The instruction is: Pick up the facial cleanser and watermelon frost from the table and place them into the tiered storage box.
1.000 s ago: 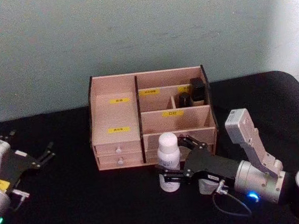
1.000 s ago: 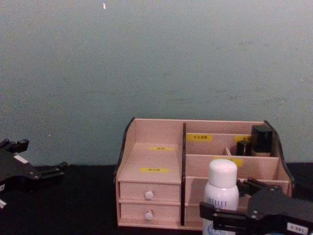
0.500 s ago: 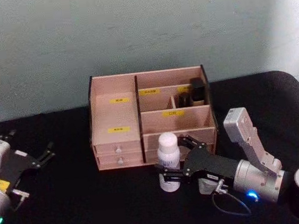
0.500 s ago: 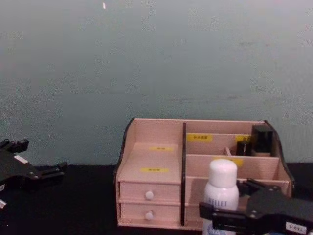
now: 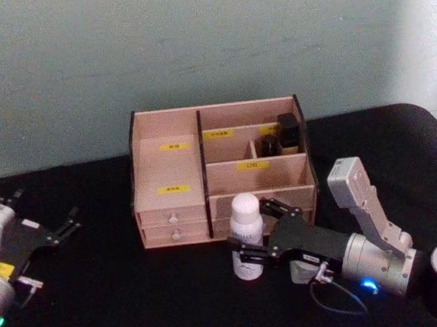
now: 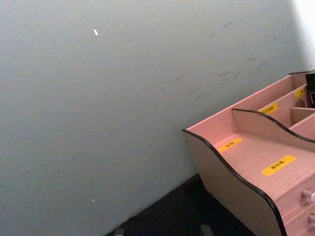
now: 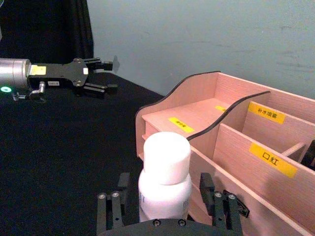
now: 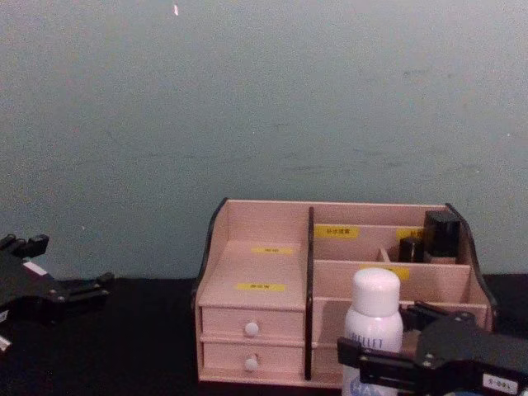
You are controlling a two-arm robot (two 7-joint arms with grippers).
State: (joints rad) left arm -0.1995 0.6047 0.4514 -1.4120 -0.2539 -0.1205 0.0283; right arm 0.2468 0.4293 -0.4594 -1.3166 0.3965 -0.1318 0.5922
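Head view: right pincer point(image 5: 249, 232) straddles facial cleanser point(image 5: 244, 208) just before tiered storage box point(image 5: 168, 169) (grip unclear); left pincer point(image 5: 68, 224) open, apart.

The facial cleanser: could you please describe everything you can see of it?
The facial cleanser is a slim white plastic-looking bottle with a rounded white cap and lettering on its front. It stands upright on the black table, just in front of the tiered storage box. The right gripper straddles its lower body, fingers open.

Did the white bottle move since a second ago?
No. The facial cleanser stands at the same spot in front of the tiered storage box, with the open right claw around it.
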